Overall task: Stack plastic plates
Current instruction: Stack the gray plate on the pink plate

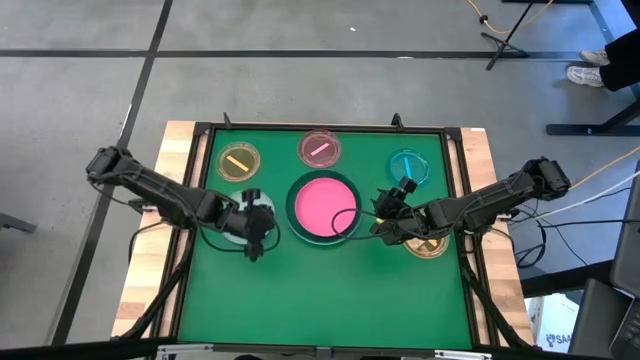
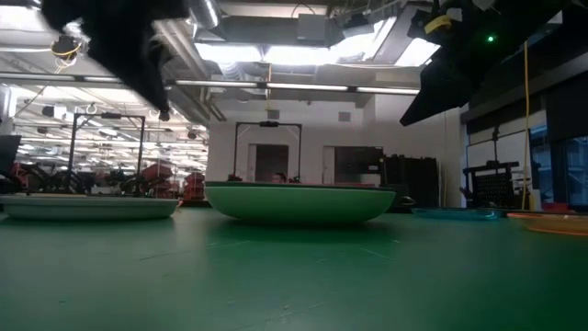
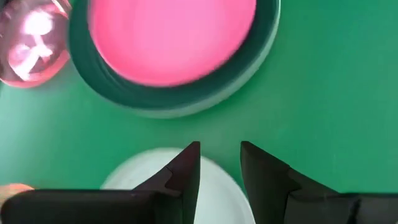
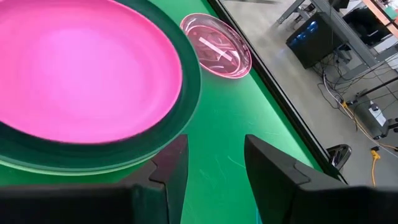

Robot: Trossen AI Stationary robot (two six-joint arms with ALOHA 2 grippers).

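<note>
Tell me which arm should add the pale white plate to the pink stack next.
Left. Its end effector hangs open right over the pale white plate, beside the stack topped by the hot pink plate. The right end effector sits on the stack's far side.

At the centre of the high view, the hot pink plate point(image 1: 324, 206) lies flat inside the dark green plate point(image 1: 292, 208), stacked. The pale white plate point(image 1: 233, 234) lies left of them. Along the upper part lie the small yellow plate point(image 1: 238, 160), the small pink plate point(image 1: 320, 149) and the small cyan plate point(image 1: 409, 166). The amber plate point(image 1: 432, 246) lies at right.
</note>
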